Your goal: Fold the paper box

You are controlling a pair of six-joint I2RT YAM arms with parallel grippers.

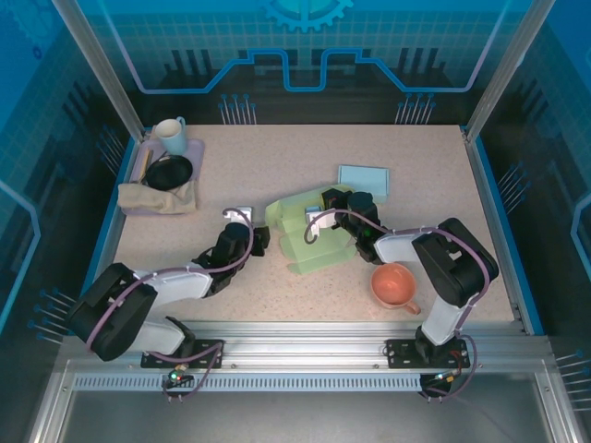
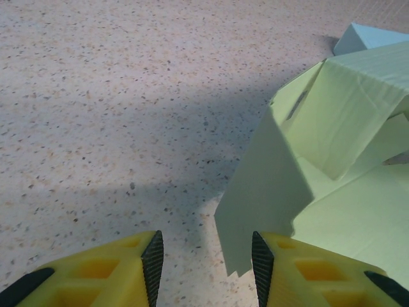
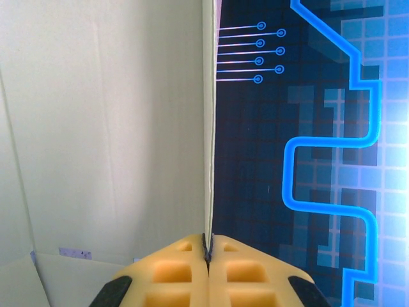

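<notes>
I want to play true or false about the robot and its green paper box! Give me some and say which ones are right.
1. The right gripper is pinching a panel of the paper box. True.
2. The left gripper is squeezed shut on the box. False: it is open and holds nothing.
3. The orange cup sits on the tray. False: it stands on the table.
4. A black bowl sits on the tray. True.

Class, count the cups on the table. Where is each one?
2. A pale mug stands on the tray at the far left; an orange cup sits by the right arm.
</notes>
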